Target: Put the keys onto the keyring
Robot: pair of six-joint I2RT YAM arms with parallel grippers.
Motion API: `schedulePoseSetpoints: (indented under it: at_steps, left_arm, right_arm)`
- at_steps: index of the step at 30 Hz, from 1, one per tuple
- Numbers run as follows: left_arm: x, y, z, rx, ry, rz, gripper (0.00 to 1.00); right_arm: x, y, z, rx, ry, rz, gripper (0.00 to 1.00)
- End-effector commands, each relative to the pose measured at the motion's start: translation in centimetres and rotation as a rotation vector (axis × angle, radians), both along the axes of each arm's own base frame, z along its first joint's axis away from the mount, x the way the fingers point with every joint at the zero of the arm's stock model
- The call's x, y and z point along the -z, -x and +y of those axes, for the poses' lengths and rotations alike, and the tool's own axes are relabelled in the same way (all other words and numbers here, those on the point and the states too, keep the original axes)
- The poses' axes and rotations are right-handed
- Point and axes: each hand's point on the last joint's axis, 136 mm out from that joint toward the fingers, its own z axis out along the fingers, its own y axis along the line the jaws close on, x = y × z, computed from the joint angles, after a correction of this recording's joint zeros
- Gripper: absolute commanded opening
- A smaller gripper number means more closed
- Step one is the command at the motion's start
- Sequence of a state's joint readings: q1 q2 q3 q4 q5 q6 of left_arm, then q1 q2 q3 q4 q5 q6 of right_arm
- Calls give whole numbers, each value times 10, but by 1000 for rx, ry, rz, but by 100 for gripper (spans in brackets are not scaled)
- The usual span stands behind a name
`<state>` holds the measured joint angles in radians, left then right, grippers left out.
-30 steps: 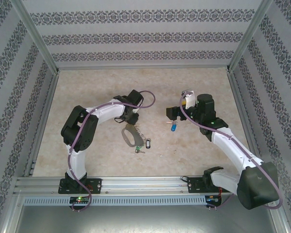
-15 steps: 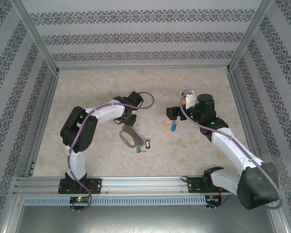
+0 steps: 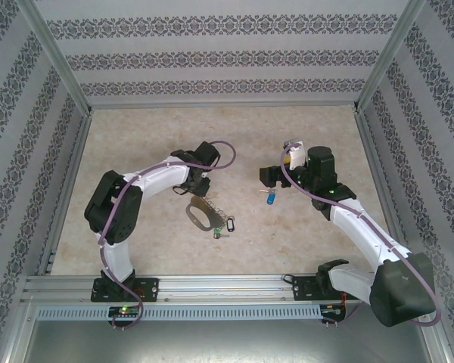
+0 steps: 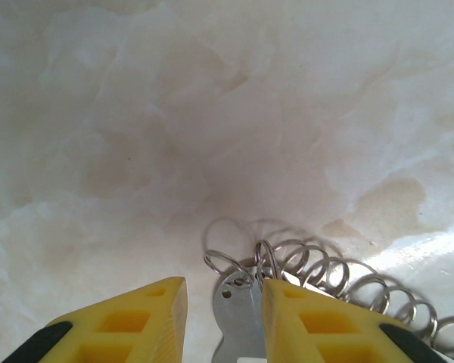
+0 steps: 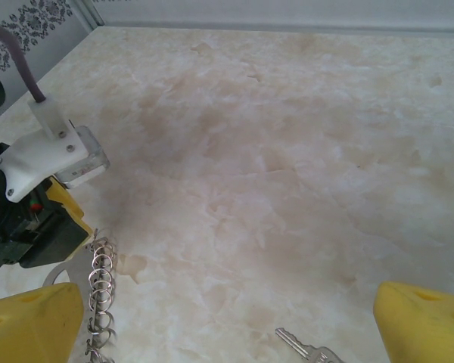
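At the left gripper (image 4: 223, 283) you see 2 yellow fingers (image 4: 147, 321) standing apart, straddling 1 end of the keyring (image 4: 238, 318). A gap shows on 1 side; you cannot tell whether the other finger touches metal. The frame edge cuts off the rest of the loop. The small wire rings (image 4: 318, 265) overlap (no count possible). The right gripper (image 5: 227, 296) is spread wide and holds nothing. 1 blue-headed key (image 3: 270, 199) lies on the table (image 3: 136, 136) near it, well apart from the keyring; your right wrist view crops its head. 1 black tag (image 3: 228, 224) lies beside the loop.
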<state>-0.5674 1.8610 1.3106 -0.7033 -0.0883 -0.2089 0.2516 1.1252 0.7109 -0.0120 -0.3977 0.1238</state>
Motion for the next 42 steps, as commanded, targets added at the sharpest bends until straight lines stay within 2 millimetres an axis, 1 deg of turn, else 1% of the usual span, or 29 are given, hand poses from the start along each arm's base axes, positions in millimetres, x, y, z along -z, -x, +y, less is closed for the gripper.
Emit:
schedulePoseSetpoints:
  at_steps: [1,4,5,7,11,17,22,25,34,42]
  left_arm:
    - [-2,11,7,-53,36,34,32]
    - [-4,9,9,-84,78,27,34]
    - [-6,6,9,-99,100,24,35]
    - [-8,-2,11,-138,139,16,42]
    - [-4,-10,14,-215,141,15,47]
    - [1,-17,16,-360,138,1,47]
    - [2,-20,21,-434,95,-30,41]
    - [7,-20,22,-466,91,-26,40]
    - [9,-19,16,-476,68,-21,40]
    - [16,-13,13,-481,53,3,40]
  right_arm:
    - [-7,0,2,-10,9,-36,98]
    - [-8,1,3,-12,7,-38,98]
    - [-9,1,3,-13,5,-39,98]
    - [-10,0,3,-16,4,-40,98]
    - [-11,1,3,-14,8,-47,98]
    - [-9,4,2,-16,14,-58,98]
    - [-9,3,3,-38,40,-71,98]
    - [-9,4,2,-44,52,-77,98]
    - [-14,6,2,-54,38,-98,98]
    - [-20,7,1,-54,22,-116,98]
